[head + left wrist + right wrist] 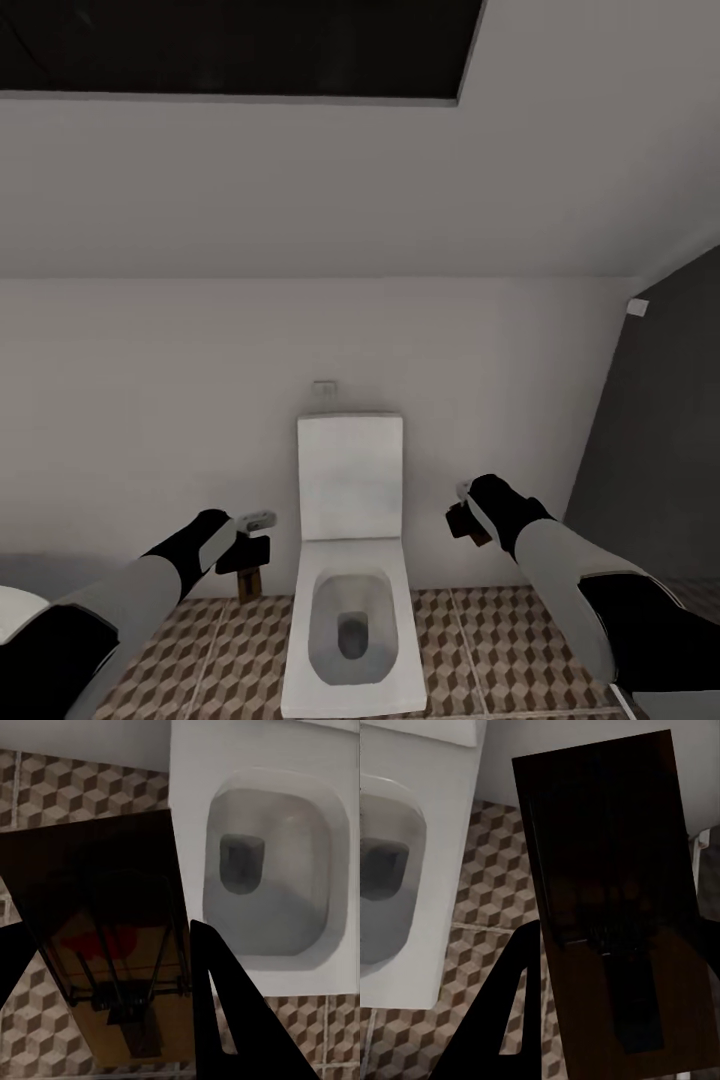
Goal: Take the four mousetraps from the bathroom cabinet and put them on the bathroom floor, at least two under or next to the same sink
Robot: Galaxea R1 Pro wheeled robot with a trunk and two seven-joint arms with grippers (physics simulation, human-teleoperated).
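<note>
We see a white toilet (352, 580) at lower centre, its lid raised against the pale wall (150, 400). A small wall plate (323, 388) sits just above it. Upper left, a dark ceiling recess (230, 45).

toilet (350, 560) between claws, on bathroom floor (480, 640)

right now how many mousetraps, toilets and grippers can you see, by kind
mousetraps: 2, one in the left gripper at, one in the right gripper at
toilets: 1
grippers: 2
total: 5
</note>
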